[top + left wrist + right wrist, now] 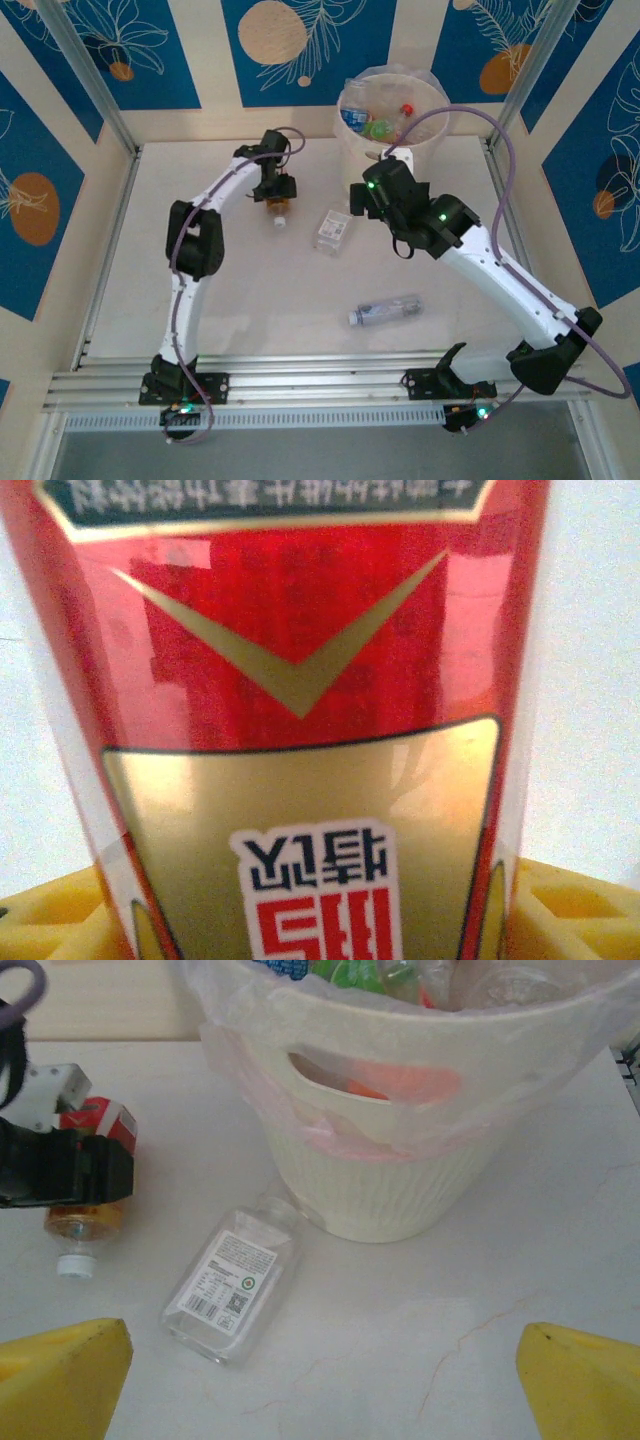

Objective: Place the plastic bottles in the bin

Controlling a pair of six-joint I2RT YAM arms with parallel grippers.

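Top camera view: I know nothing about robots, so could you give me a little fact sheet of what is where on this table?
bin: cream bucket with clear liner, at the far edge of the table
inside it: several bottles
left gripper: shut on the red-labelled bottle, left of the bin
right gripper: open, empty, facing the bin
flat clear bottle: lying on the table close to the bin's foot
third bottle: on its side, nearer the arm bases
outside the bin: three bottles
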